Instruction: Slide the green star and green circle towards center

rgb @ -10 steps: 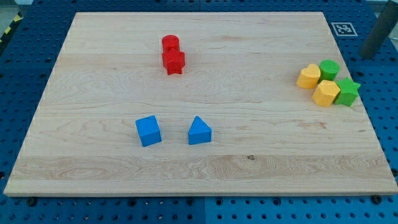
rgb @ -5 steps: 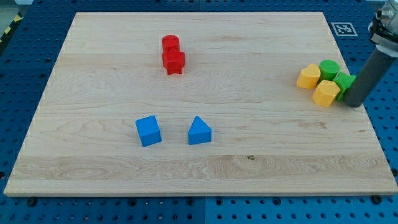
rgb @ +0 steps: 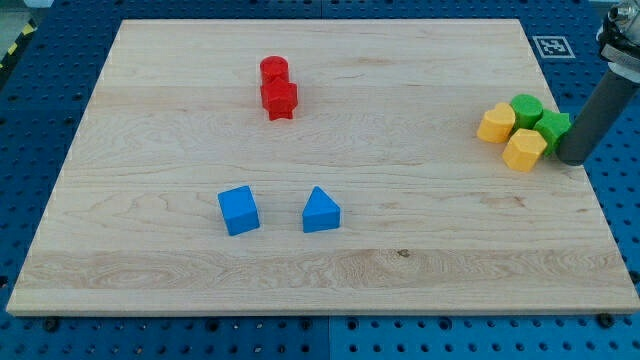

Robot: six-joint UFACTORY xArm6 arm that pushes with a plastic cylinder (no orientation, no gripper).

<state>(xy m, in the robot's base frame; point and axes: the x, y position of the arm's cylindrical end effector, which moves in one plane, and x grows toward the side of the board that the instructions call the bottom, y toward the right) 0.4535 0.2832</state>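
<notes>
The green star (rgb: pixel 551 128) lies near the board's right edge, partly hidden by my rod. The green circle (rgb: pixel 527 109) sits just above-left of it. Two yellow blocks touch them: one (rgb: pixel 496 123) to the left of the circle, one (rgb: pixel 524 150) below it. My tip (rgb: pixel 573 160) rests on the board right against the star's right side, slightly below it.
A red cylinder (rgb: pixel 274 70) and a red star-like block (rgb: pixel 279 99) stand together at upper centre. A blue cube (rgb: pixel 238 210) and a blue triangle (rgb: pixel 320 211) lie lower centre. The wooden board's right edge (rgb: pixel 590 180) runs just beside my tip.
My rod came down from the upper right to the star's right side. The green star has shifted up and left, closer to the green circle.
</notes>
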